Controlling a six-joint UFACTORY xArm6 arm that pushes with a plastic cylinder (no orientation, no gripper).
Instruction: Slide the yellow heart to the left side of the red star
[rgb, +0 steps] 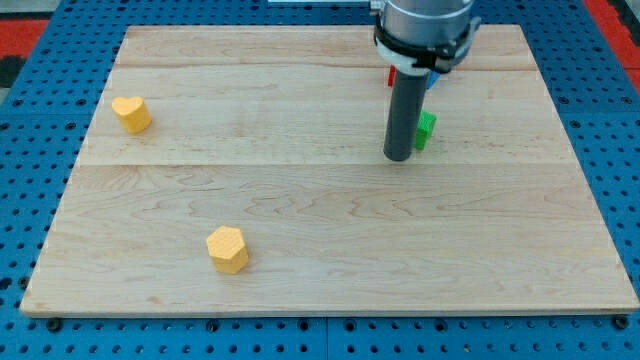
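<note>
The yellow heart (131, 113) lies near the left edge of the wooden board (320, 230), in its upper part. My tip (398, 157) stands right of the board's middle, far to the right of the heart. A small bit of a red block (392, 76) shows behind the rod near the view's top; its shape is hidden. A green block (425, 130) sits just right of the rod, touching or nearly touching it.
A yellow hexagon block (228, 249) lies at the lower left of the board. A sliver of a blue block (431, 80) shows behind the arm's mount. A blue pegboard surface (30, 200) surrounds the board.
</note>
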